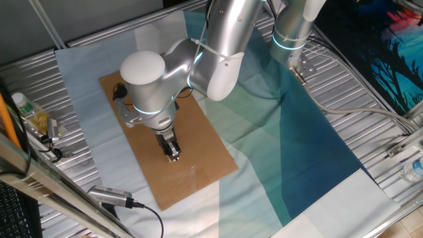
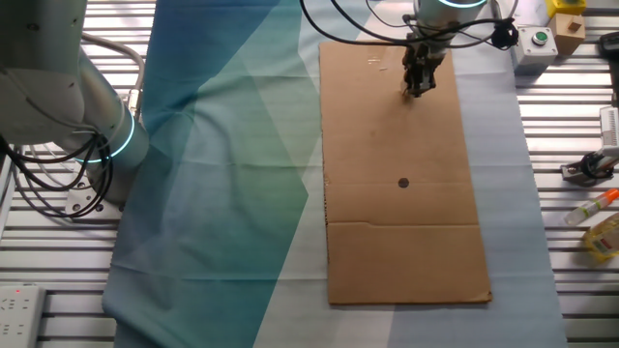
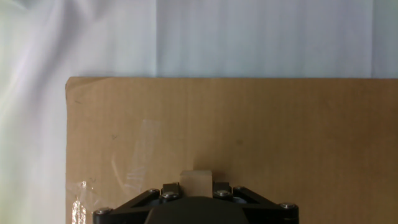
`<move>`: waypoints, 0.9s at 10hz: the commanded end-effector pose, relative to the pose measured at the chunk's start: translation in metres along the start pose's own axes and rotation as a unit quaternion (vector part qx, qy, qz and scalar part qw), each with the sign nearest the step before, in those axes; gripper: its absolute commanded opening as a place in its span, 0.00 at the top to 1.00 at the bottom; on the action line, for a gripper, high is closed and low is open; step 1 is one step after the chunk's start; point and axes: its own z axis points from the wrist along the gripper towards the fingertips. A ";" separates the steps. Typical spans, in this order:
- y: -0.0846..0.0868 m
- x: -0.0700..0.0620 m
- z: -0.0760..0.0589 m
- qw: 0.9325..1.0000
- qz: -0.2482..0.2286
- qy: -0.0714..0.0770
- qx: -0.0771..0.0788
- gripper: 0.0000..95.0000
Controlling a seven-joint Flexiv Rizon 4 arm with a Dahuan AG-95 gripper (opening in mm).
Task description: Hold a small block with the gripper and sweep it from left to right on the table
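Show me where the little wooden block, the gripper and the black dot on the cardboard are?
small block (image 3: 196, 180): hand view, its pale top face between the fingers.
gripper (image 1: 173, 156): one fixed view, at the fingertips.
black dot (image 2: 403, 183): the other fixed view, its centre on the cardboard.

One silver-white robot arm with glowing teal rings stands at the ribbed silver metal surface (image 1: 370, 132), carrying the dark two-fingered end effector (image 1: 173, 153). One brown rectangular cardboard sheet (image 2: 406, 232) lies there, bearing one small black dot (image 2: 403, 183). One tiny light-tan wooden cube (image 3: 196, 182) shows. Two cloths lie spread, one pale (image 1: 79, 86), one teal (image 1: 310, 145).
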 end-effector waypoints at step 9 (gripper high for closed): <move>0.000 0.000 0.001 1.000 -0.006 0.002 -0.001 1.00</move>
